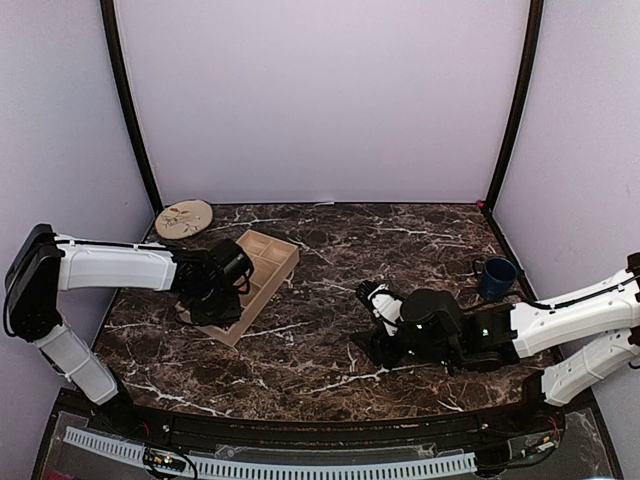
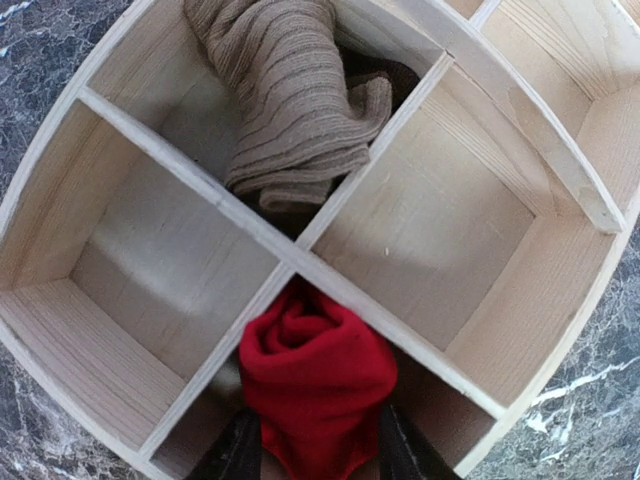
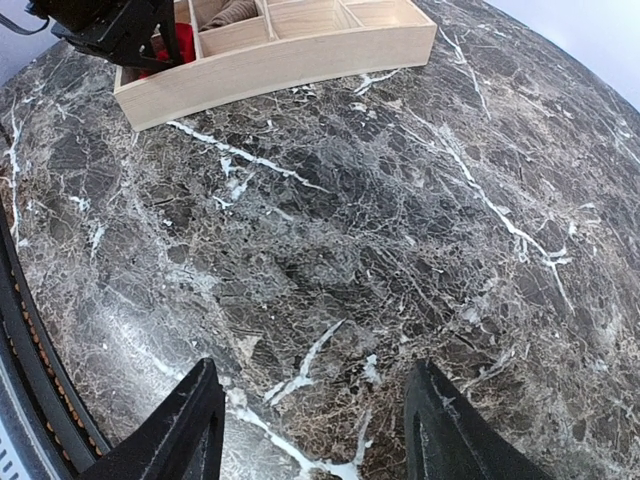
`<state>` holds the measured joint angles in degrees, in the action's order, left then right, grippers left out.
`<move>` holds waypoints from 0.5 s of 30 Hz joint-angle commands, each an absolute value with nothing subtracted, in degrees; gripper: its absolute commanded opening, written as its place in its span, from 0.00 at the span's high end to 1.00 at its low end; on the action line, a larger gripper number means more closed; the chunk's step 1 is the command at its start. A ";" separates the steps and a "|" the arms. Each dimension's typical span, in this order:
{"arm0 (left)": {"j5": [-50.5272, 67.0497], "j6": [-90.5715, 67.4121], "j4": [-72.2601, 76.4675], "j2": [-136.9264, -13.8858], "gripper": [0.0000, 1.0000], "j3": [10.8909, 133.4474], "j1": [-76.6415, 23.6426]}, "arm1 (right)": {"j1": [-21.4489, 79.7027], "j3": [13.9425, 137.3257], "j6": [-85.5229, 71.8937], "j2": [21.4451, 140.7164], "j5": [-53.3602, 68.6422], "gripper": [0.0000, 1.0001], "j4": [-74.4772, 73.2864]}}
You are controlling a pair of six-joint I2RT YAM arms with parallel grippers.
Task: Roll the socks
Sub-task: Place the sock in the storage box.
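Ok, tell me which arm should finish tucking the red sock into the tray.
Left. The left claw sits right over the wooden tray, with the rolled red sock between its fingers in a compartment. The right claw hangs open over the marble, well away from the tray.

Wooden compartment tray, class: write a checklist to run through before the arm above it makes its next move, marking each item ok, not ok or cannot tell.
1. Light wooden compartment tray flat on the dark marble table: ok.
2. Bright red rolled sock inside a tray compartment: ok.
3. Ribbed tan-brown sock inside a separate compartment: ok.
4. Left gripper clear of the red sock: cannot tell; its fingers closely flank it.
5. Right gripper open, away from the tray: ok.
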<state>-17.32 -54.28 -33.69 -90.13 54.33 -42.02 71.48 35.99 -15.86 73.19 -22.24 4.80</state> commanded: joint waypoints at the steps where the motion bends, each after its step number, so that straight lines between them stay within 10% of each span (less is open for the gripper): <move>1: -17.07 -54.92 -38.18 -87.15 0.57 56.92 -42.35 | 70.83 37.38 -14.55 73.82 -21.40 0.43 7.85; 15: -22.81 -55.50 -41.98 -81.40 0.54 63.77 -42.61 | 69.18 36.90 -13.55 73.78 -20.73 0.43 8.41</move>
